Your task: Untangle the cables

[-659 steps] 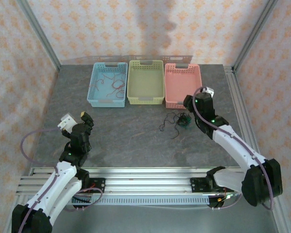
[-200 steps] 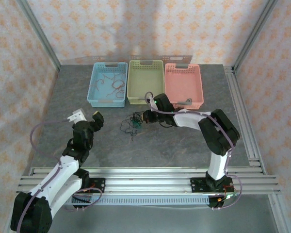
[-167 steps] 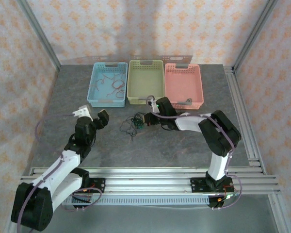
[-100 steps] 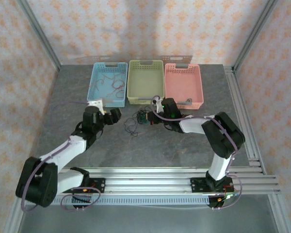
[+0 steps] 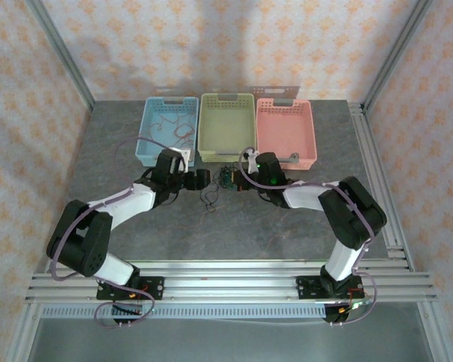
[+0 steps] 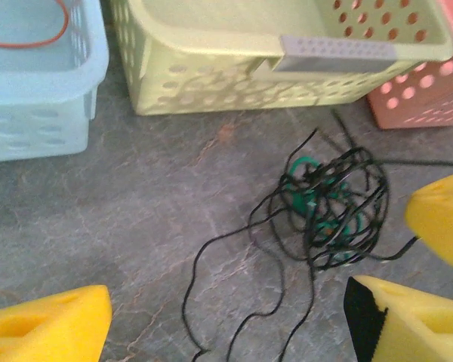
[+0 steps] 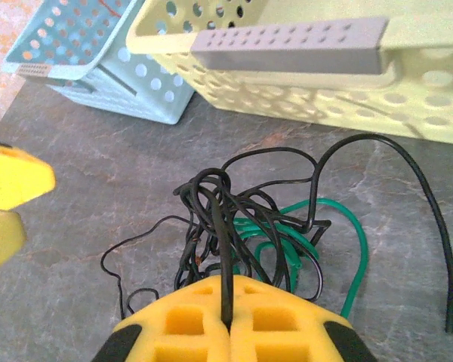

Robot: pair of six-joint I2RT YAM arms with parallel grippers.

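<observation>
Grey marbled tabletop (image 5: 287, 226) carries everything. We see our right gripper (image 7: 228, 294) pressed together on a black strand of the cables (image 7: 241, 219). Their black-and-green knot lies on the table just in front of the yellow-green basket (image 7: 302, 83). Our left gripper (image 5: 198, 179) stands spread wide, near the knot on its other side. Farther left, the blue basket (image 5: 145, 147) holds reddish wires (image 5: 177, 132); the pink basket (image 5: 285, 102) sits rightmost.

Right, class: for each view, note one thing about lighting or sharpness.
Top external: even light, with a faint shadow on the back wall. Left wrist: the whole frame is slightly soft and the cables a little blurred. Right wrist: the cables are crisp.
</observation>
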